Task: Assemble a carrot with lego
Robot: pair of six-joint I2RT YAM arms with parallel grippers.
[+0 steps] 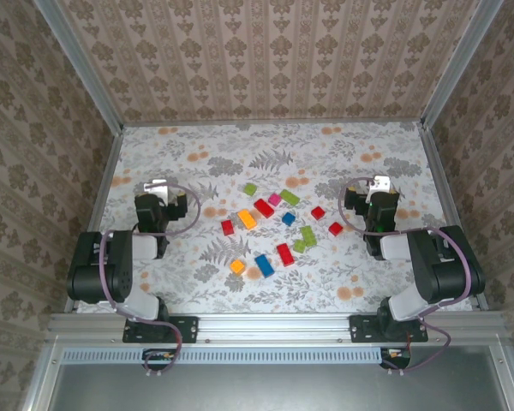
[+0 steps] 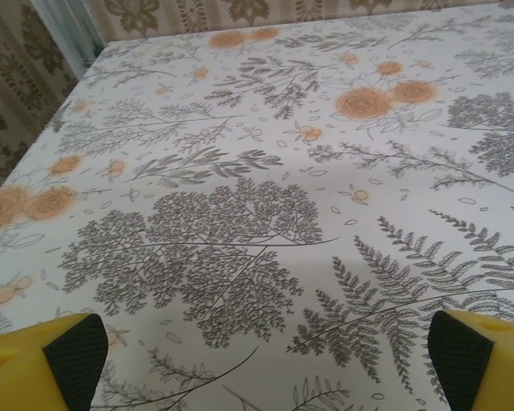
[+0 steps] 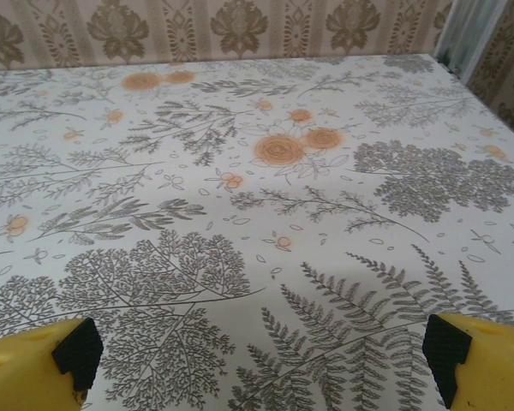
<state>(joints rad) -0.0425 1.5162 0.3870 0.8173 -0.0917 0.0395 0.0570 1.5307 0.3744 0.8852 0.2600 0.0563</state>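
Observation:
The lego bricks lie loose in the middle of the table in the top view: an orange brick point(image 1: 247, 218), a second orange one point(image 1: 236, 266), red bricks point(image 1: 264, 207) point(image 1: 284, 254), blue bricks point(image 1: 264, 265) point(image 1: 288, 218), light green ones point(image 1: 289, 197) point(image 1: 307, 235) and a magenta one point(image 1: 274, 199). My left gripper point(image 1: 158, 190) rests left of the pile. It is open, its yellow fingers point(image 2: 73, 355) spread wide over bare cloth point(image 2: 265, 360). My right gripper point(image 1: 375, 188) sits right of the pile, also open, with nothing between its fingers point(image 3: 77, 347).
A flower-and-fern patterned cloth point(image 1: 197, 154) covers the table. Wallpapered walls point(image 1: 265, 60) close in the far side and both flanks, with metal posts point(image 1: 103, 103) at the corners. Both arms are folded back near the front rail point(image 1: 265, 325).

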